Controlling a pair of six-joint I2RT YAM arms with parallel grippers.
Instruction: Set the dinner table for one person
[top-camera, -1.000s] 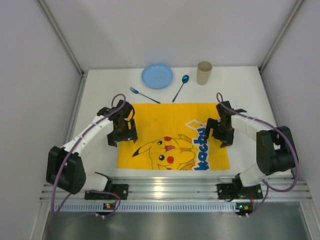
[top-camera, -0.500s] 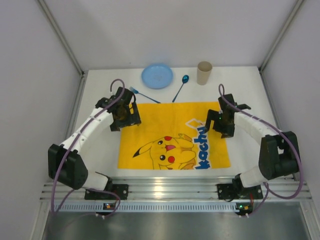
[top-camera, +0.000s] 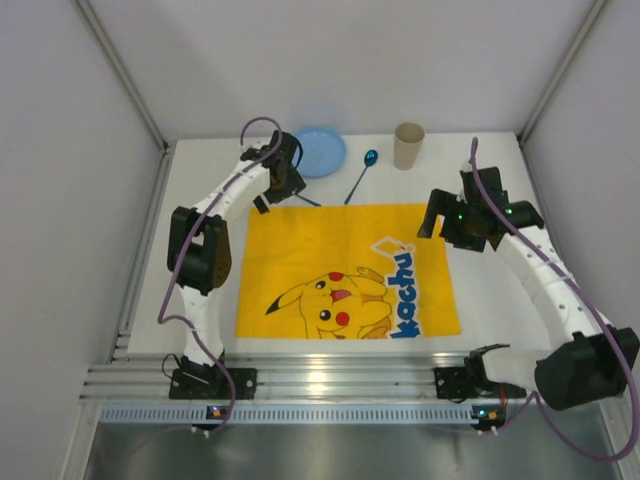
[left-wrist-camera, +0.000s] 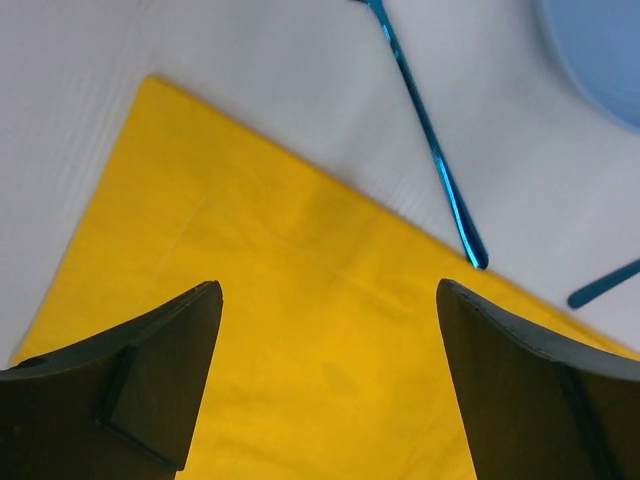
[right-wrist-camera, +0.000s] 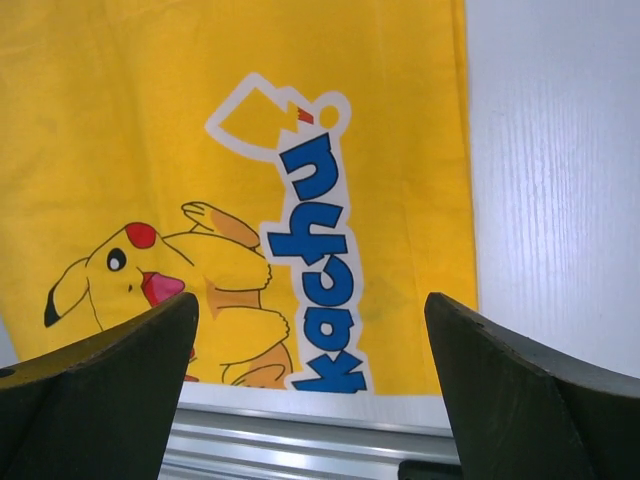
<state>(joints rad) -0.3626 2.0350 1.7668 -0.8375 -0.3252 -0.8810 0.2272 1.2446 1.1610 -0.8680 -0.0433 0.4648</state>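
Note:
The white dinner table (top-camera: 440, 172) carries a yellow Pikachu cloth mat (top-camera: 345, 270) spread flat at its middle. A blue plate (top-camera: 318, 150), a blue spoon (top-camera: 360, 175) and a beige cup (top-camera: 408, 145) lie at the far edge. A blue fork (left-wrist-camera: 430, 140) lies just beyond the mat's far left corner. My left gripper (top-camera: 278, 192) is open and empty above that corner (left-wrist-camera: 328, 290), beside the plate. My right gripper (top-camera: 452, 222) is open and empty, raised above the mat's right side (right-wrist-camera: 310, 300).
A silver aluminium rail (top-camera: 330, 375) runs along the table's near edge, also in the right wrist view (right-wrist-camera: 300, 440). White walls close in the left, right and back. The plate's rim (left-wrist-camera: 600, 50) and the spoon's handle end (left-wrist-camera: 605, 285) show in the left wrist view.
Both grippers have moved away from the mat's side edges. The left reached far up to the fork and plate; the right rose and moved slightly toward the far edge. The mat lies flat.

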